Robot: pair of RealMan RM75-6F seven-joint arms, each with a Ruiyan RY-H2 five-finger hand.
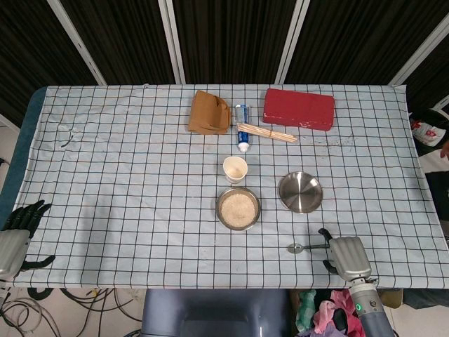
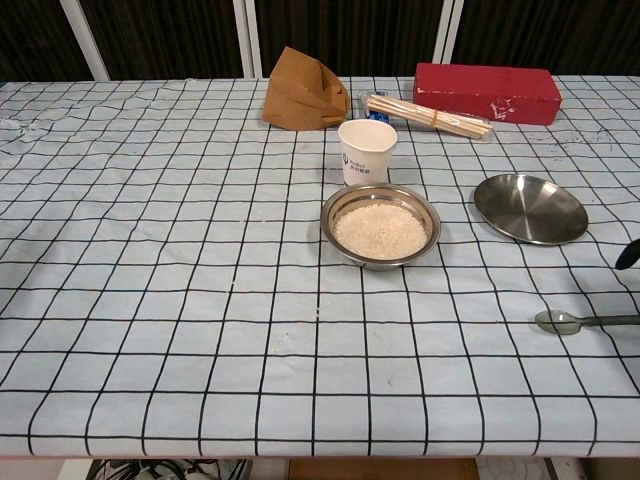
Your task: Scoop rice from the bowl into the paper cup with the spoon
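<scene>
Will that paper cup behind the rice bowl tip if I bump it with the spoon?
Probably. The paper cup stands upright, looks empty and thin-walled, so likely light and easily knocked over. It nearly touches the rice bowl, which may brace that side.

Even, bright overhead light in both views. Shadows soft and short. Mild glare on the steel plate (image 2: 530,208) at right. Backdrop dark. Focus sharp; slight softness at frame edges.

Silver-backed left hand (image 1: 15,237) and right hand (image 1: 347,256) (black fingers both).
</scene>
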